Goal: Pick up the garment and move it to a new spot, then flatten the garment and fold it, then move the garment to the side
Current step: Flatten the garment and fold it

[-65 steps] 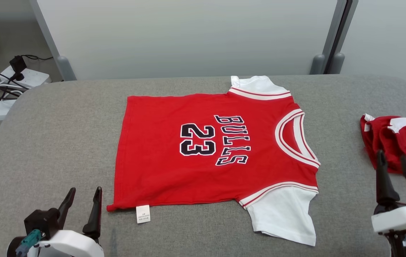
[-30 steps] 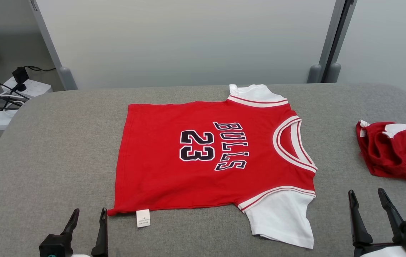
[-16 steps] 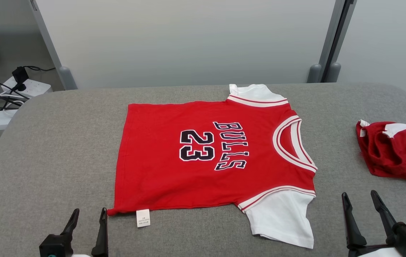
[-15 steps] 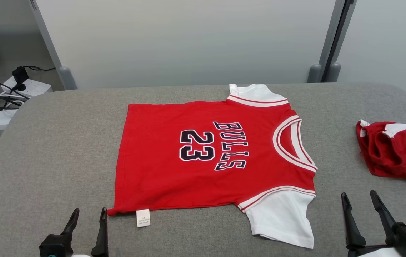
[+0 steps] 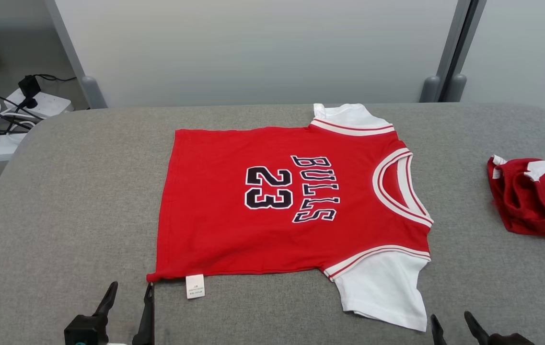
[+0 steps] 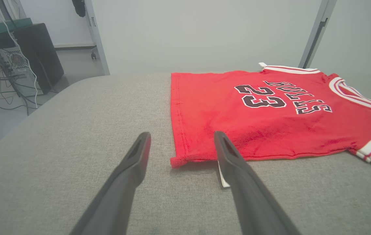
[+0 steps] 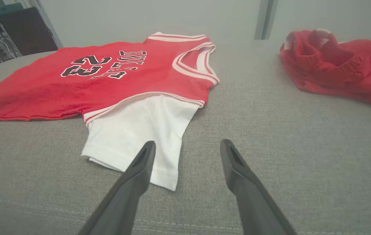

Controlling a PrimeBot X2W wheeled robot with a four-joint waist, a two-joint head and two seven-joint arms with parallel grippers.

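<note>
left gripper (image 5: 130,287): spread wide, pinching nothing; low at 7 o'clock in the head view, pointing to 12 o'clock; tips just beside the hem corner of the shirt (image 5: 234,230), touching or not cannot tell.
right gripper (image 5: 450,317): spread wide as well, empty; low at 5 o'clock in the head view, pointing to 12 o'clock; tips just beside the outer corner of the near sleeve (image 5: 382,292).
shirt: red, flat, front up, in the middle of the table (image 5: 61,191); black "BULLS" and "23" across the chest; white-trimmed collar toward 3 o'clock, hem toward 9 o'clock.
near sleeve: white, spread flat toward 5 o'clock, red and white stripes at the shoulder seam.
far sleeve (image 5: 346,115): short white part past the striped seam, at 12 o'clock of the shirt.
tag (image 5: 194,286): white, sticking out from the near edge at 7 o'clock of the shirt, just at 3 o'clock of the left gripper.
heap of cloth (image 5: 536,201): red with white patches, crumpled, at 3 o'clock on the table, well apart from the shirt.
table: grey fabric top, rounded corners.
power strip (image 5: 37,103): white, on the floor at 10 o'clock, black plug in it, dark cables beside it.
wall (image 5: 253,48): pale panels at 12 o'clock, grey posts between them.
</note>
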